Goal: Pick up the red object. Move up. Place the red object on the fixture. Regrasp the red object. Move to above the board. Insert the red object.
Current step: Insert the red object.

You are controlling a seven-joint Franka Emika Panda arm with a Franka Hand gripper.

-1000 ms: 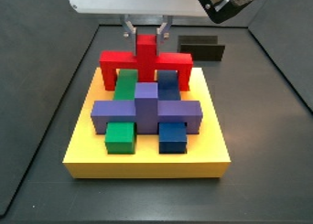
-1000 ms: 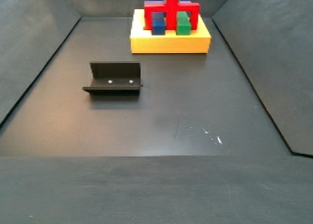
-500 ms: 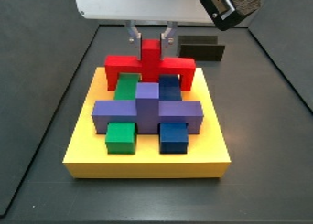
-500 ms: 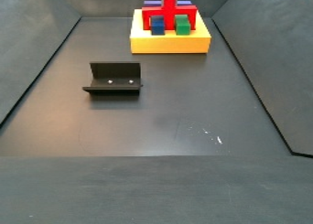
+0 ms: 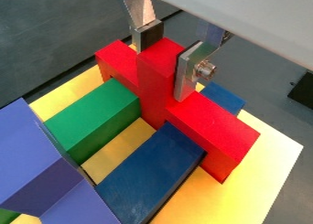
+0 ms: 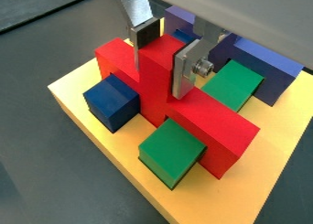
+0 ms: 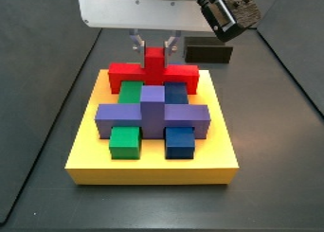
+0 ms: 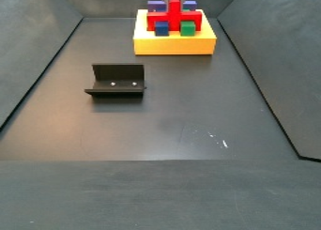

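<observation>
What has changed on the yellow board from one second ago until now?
The end effector, shut on the bright red cross-shaped block, has lowered it further into the thick yellow slotted board. The purple cross-shaped block, green block, blue block and dark fixture stayed unmoved.

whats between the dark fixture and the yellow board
Only bare dark floor between the dark L-shaped fixture and the yellow slotted board, as a side view shows; the pincer grips the red cross-shaped block.

Matt plastic red object point(image 5: 184, 109) in the pincer's point(image 5: 167, 52) brushed-metal fingers point(image 5: 189, 69).
</observation>
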